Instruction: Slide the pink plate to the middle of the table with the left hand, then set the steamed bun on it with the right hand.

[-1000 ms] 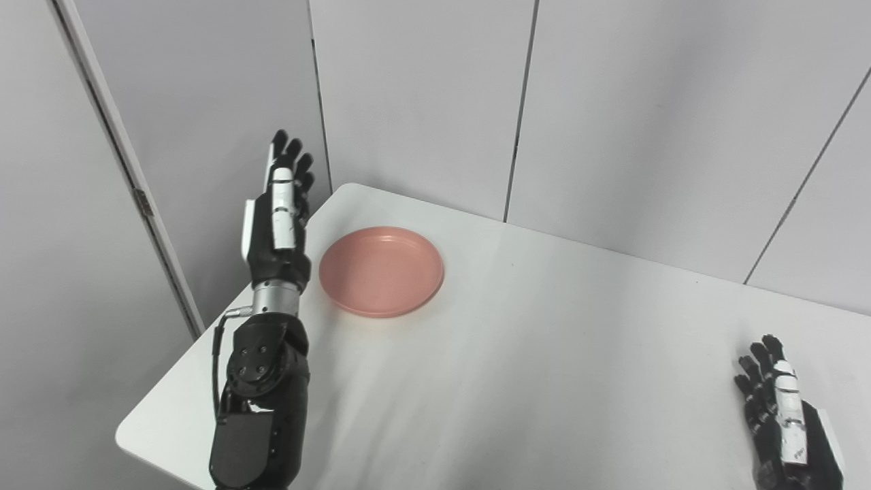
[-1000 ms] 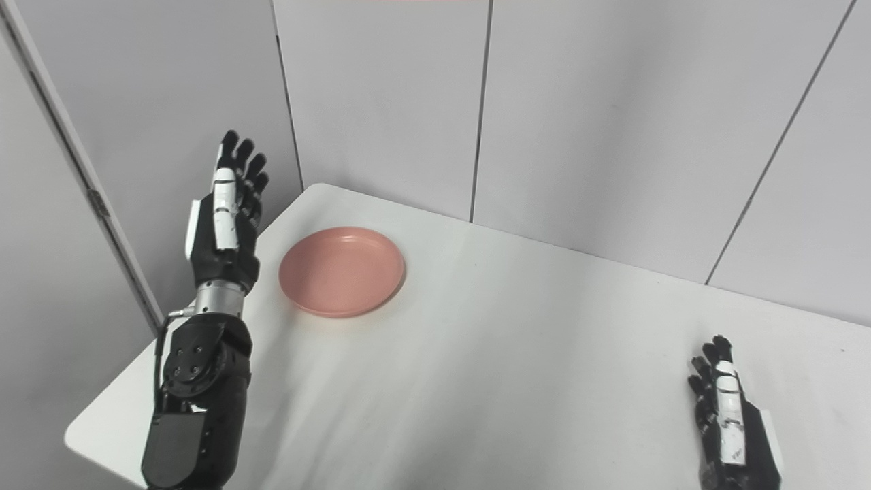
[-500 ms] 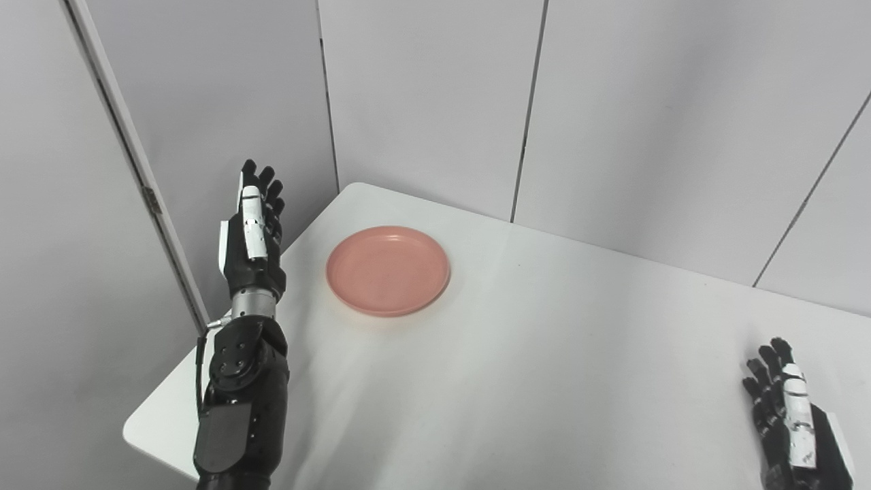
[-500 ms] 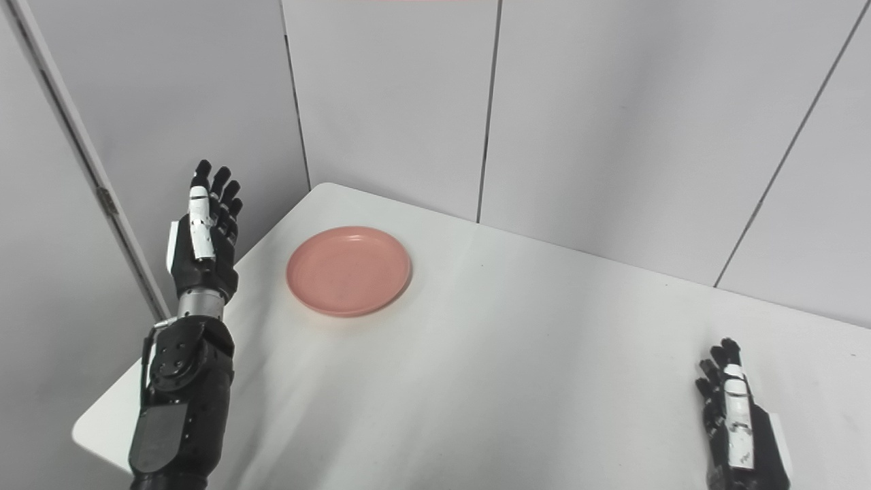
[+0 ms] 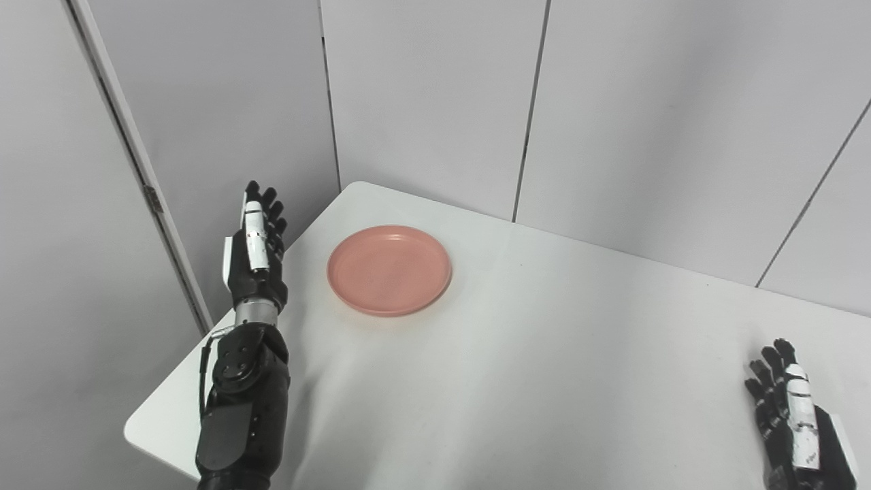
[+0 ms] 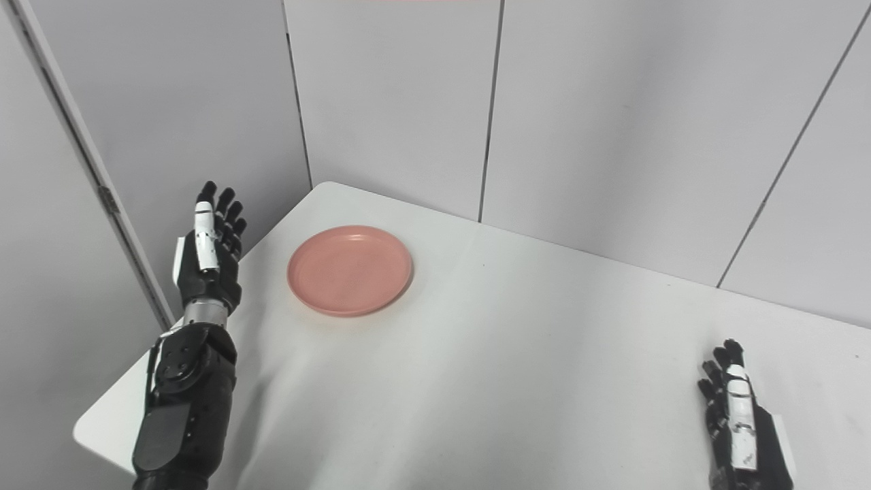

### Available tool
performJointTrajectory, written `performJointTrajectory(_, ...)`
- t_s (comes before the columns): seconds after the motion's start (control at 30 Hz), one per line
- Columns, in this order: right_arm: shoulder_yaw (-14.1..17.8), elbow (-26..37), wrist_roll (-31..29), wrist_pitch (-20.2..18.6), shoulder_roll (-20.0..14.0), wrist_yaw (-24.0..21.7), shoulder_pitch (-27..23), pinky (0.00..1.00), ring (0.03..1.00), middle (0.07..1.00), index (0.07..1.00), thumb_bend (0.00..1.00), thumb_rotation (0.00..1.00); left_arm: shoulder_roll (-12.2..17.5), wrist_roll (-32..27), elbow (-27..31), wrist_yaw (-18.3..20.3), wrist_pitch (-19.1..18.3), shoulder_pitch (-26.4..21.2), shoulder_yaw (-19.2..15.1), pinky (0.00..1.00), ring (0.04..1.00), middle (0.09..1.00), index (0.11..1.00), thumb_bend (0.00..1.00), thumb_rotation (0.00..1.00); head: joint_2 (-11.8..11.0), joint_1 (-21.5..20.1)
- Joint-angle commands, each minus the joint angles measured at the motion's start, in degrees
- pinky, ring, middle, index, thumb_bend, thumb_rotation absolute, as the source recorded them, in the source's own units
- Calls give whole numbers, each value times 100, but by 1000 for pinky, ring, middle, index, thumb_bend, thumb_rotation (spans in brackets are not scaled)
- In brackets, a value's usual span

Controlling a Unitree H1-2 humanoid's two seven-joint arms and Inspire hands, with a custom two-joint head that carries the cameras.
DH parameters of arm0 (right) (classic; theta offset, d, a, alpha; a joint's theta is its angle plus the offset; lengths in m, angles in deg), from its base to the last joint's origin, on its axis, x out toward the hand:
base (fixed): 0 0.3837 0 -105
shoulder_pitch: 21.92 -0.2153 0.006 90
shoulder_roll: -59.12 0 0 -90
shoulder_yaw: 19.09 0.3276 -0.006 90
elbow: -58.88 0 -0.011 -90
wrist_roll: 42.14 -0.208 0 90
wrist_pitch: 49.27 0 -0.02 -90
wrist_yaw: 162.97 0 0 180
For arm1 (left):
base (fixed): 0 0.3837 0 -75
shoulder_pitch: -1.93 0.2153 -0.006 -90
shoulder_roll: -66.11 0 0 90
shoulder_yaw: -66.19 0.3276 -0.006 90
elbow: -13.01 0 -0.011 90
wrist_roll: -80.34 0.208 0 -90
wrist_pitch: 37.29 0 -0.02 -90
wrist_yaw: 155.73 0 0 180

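Grey wall panels are backing the white table [image 5: 544, 354] where my left hand [image 5: 255, 255] is hovering empty, fingers spread, beside the pink plate [image 5: 389, 270], my right hand [image 5: 793, 422] likewise holding nothing.

I see the pink plate [image 5: 388, 270] lying flat and right side up on the white table [image 5: 531, 381], near its far left corner. It's round, shallow, with a low raised rim, and it holds nothing.

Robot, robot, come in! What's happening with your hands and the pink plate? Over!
Left robot hand open, beside pink plate, not touching. Right robot hand open, waiting. Plate empty; no bun in view. Nothing blocking.
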Motion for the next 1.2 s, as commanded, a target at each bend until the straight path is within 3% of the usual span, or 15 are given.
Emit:
performJointTrajectory(0.0, 75, -98, 80, -331, -80, 131, 104, 1000, 1000, 1000, 1000, 37, 1000, 137, 63, -18, -53, 87, -224, 40, 1000, 981, 974, 985, 418, 1000, 9, -3)
performJointTrajectory(0.57, 29, 28, 168, -328, -80, 111, 146, 1000, 1000, 1000, 1000, 36, 1000, 151, 84, -1130, 128, 303, -361, 347, 937, 946, 942, 952, 391, 1000, 59, -47)
performJointTrajectory(0.7, 48, 102, 181, -379, -33, 158, 166, 1000, 1000, 1000, 1000, 36, 1000, 170, 68, -1391, 223, 408, -404, 462, 970, 963, 956, 966, 400, 1000, 74, -76)
performJointTrajectory(1.07, 6, 353, 233, -507, 52, 233, 236, 1000, 1000, 1000, 1000, 31, 1000, 142, 156, -1814, 266, 488, -486, 723, 938, 942, 947, 950, 398, 1000, 101, -176)
performJointTrajectory(1.17, -14, 419, 235, -566, 31, 207, 251, 1000, 1000, 1000, 1000, 37, 1000, 124, 150, -1875, 357, 366, -487, 844, 941, 946, 949, 959, 407, 1000, 132, -210)
